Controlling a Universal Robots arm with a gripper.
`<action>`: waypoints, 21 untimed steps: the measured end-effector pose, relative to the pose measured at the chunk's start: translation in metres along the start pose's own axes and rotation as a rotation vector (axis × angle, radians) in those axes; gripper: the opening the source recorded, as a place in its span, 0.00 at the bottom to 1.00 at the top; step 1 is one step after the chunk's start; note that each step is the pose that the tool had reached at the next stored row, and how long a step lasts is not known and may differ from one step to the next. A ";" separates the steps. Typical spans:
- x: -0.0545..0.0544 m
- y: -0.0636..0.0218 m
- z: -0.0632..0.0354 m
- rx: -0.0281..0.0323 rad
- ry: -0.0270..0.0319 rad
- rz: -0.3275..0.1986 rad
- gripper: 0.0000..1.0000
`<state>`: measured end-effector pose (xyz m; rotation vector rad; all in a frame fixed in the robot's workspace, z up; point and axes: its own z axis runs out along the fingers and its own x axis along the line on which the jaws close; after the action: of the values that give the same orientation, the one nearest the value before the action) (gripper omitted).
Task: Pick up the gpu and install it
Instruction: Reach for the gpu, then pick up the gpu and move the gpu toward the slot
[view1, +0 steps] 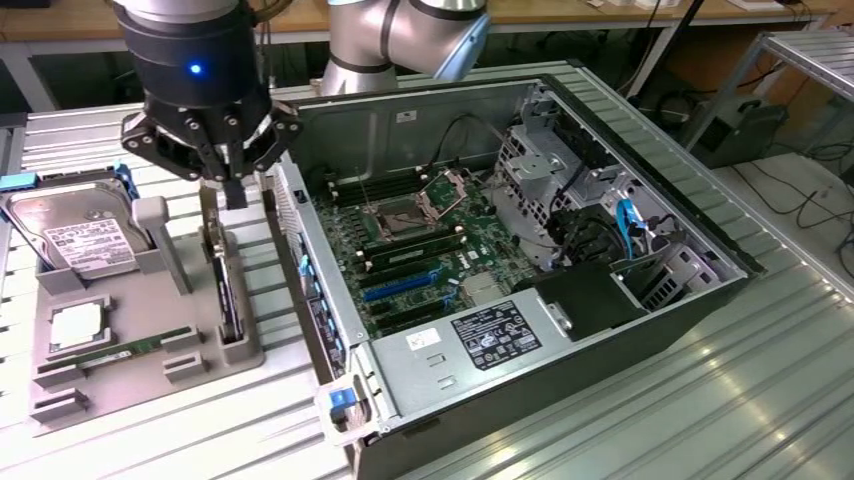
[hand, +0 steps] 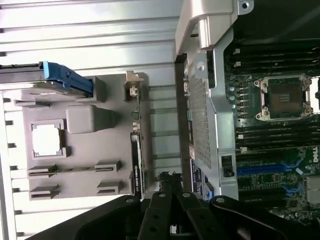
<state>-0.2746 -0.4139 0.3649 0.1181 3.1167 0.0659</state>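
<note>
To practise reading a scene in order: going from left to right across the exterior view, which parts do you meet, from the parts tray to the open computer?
hard drive → gpu standing on edge → CPU socket → drive cage → blue cable

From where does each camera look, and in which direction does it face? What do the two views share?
Exterior view: sits high, off the arm, and looks down at an angle on the open computer case and the gray holder tray at the exterior view's left; the arm and its gripper show above the tray.
Wrist view: sits on the wrist and looks down past the gripper onto tray and case.
Shared: the gpu standing on edge in the tray, the hard drive, the motherboard.
</note>
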 end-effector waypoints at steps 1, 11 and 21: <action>0.003 -0.0004 0.0012 0.0002 0.0024 0.000 0.11; 0.015 -0.0017 0.0054 0.0020 0.0264 0.001 0.11; 0.015 -0.0017 0.0054 0.0020 0.0263 0.001 0.11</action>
<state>-0.2895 -0.4142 0.3591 0.1201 3.1430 0.0649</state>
